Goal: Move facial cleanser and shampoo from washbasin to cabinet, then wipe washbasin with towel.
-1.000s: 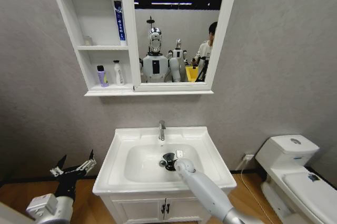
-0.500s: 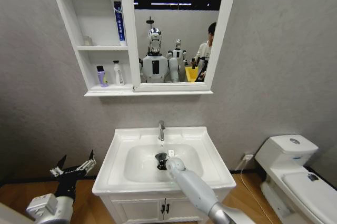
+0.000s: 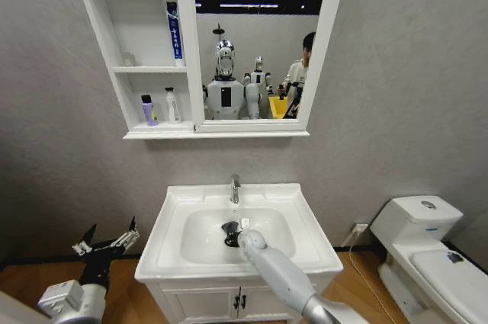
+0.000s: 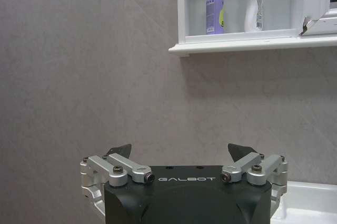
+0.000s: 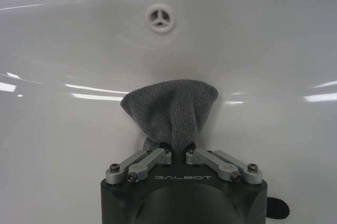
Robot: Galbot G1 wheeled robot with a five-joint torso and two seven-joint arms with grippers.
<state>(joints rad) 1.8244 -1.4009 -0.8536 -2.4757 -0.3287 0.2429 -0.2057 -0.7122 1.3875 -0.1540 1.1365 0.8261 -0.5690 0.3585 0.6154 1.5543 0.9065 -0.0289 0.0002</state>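
Observation:
My right gripper [image 3: 230, 232] reaches into the bowl of the white washbasin [image 3: 305, 251] and is shut on the dark grey towel [image 5: 171, 109], which presses on the bowl's wall below the overflow hole [image 5: 160, 17]. In the right wrist view the right gripper [image 5: 177, 153] pinches the towel's bunched end. On the lowest shelf of the cabinet [image 3: 103, 27] stand a purple bottle [image 3: 148, 110] and a white bottle [image 3: 172, 105]; which is the facial cleanser and which the shampoo I cannot tell. My left gripper [image 3: 107, 245] hangs open left of the basin, facing the bare grey wall.
A chrome tap [image 3: 235, 187] stands at the basin's back rim. A blue-white tube [image 3: 174, 30] leans on the cabinet's middle shelf beside the mirror [image 3: 255, 42]. A white toilet [image 3: 415, 225] sits to the right. Vanity doors [image 3: 236, 301] are below the basin.
My right gripper has slid the towel leftward across the bowl, near the drain. The left arm has not moved.

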